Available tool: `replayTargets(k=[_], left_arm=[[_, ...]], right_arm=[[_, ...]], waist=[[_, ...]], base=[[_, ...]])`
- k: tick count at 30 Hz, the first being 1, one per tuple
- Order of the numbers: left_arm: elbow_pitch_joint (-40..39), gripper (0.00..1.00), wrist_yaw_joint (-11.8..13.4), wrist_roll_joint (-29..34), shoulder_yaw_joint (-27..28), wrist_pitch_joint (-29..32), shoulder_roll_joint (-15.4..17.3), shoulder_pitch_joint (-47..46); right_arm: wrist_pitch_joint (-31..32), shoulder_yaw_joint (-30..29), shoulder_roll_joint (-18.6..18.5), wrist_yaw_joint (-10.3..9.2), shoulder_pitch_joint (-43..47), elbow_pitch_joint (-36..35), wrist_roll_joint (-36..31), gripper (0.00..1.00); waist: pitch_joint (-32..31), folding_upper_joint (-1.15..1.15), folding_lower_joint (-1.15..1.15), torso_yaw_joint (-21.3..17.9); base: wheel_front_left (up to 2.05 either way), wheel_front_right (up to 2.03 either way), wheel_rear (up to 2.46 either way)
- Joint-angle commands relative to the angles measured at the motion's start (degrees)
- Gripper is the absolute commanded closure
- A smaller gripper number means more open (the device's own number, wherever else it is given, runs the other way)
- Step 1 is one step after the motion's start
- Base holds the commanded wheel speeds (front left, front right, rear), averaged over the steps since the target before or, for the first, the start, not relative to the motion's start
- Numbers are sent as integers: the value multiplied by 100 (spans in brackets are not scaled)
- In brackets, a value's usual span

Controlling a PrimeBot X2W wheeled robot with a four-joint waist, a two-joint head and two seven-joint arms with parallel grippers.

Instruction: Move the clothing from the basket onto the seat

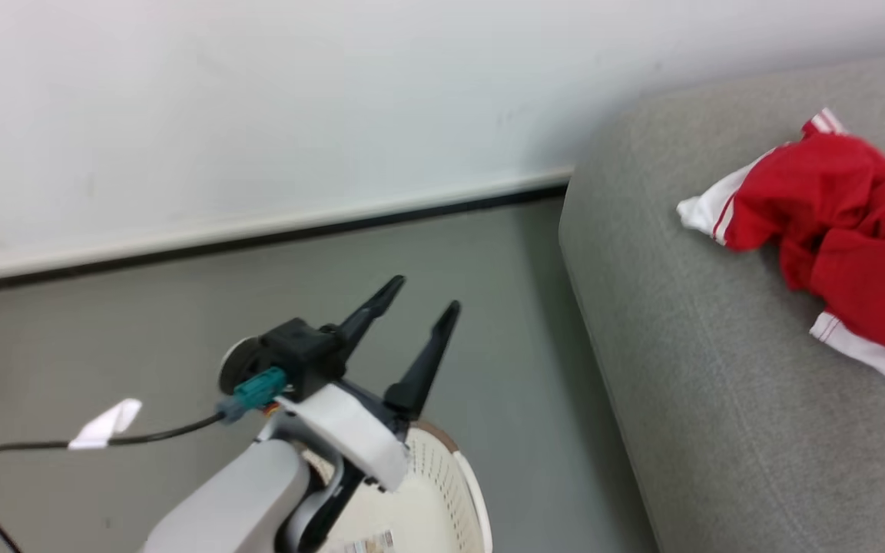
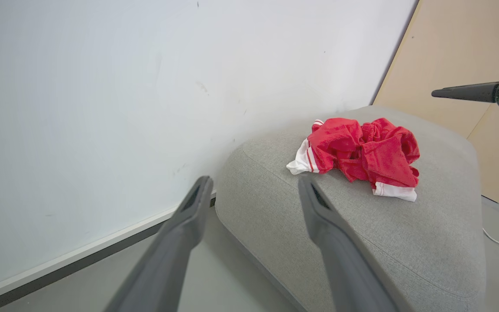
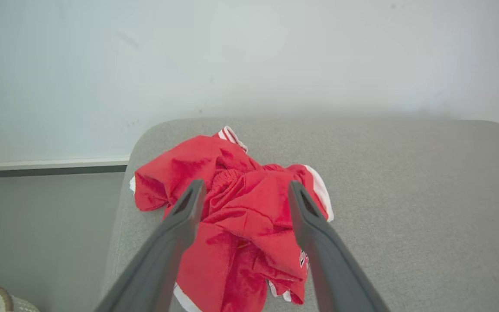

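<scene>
**Clothing.** A crumpled red garment with white trim [image 2: 362, 151] lies on the seat [image 1: 719, 384] near its rounded corner, a white-edged fold pointing toward that corner. It lies clear of the seat's front edge, and bare grey upholstery surrounds it on every visible side.

**Basket.** The basket [image 1: 439, 480] stands on the grey floor [image 1: 504, 307] beside the seat's end and apart from it, with a strip of open floor between the two. Its perforated wall, brown rim and a paper label [image 1: 369, 544] inside it are visible; the rest is hidden beneath the left arm.

**Surroundings.** A white wall [image 1: 258, 115] with a pale skirting runs behind the floor and the seat. A black cable carrying a white tag [image 1: 108, 422] hangs from the left gripper above the floor to the left.

**Left gripper** [image 1: 424, 296]. Raised above the basket, the forearm angled up and its fingers pointing toward the wall. The fingers are spread wide and hold nothing.

**Right gripper** [image 3: 245, 186]. Aimed down at the clothing, its fingers are spread wide. It is held well away from the cloth, with a clear gap between the two.
</scene>
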Motion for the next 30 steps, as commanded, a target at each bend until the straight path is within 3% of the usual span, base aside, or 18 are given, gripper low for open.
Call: replayTargets(k=[1,4,11,15,19,25,30], left_arm=[[-41,0,49,-51,66,-36,85,140],[-159,0,185,-173,308,-55,226,385],[-453,0,598,-376,1074,-90,602,1024],[-532,0,1073,-278,1599,-86,793,1445],[-706,0,1316,-229,2047,-87,753,1941],[-812,0,1365,31,2570,-88,573,2629],[-839,0,1162,400,3053,-89,238,3051]], right_arm=[[-122,17,-62,13,94,-107,-8,0],[-555,-28,-97,12,225,-473,-51,0],[-1757,-316,259,9,806,-1218,-222,0],[-2314,-566,606,9,1322,-1395,-491,0],[-2585,-933,1102,8,1967,-1509,-920,0],[-2669,-1497,2033,8,3024,-1899,-1763,0],[-2669,-2132,2779,8,3908,-2247,-2341,0]], waist=[[-418,0,2,4],[-709,0,2,66],[-1189,0,2,314],[-1310,0,2,490],[-1377,0,2,656],[-1367,0,2,895],[-1371,0,2,1090]], base=[[0,0,0],[0,0,0],[0,0,0],[0,0,0],[0,0,0],[0,0,0],[0,0,0]])
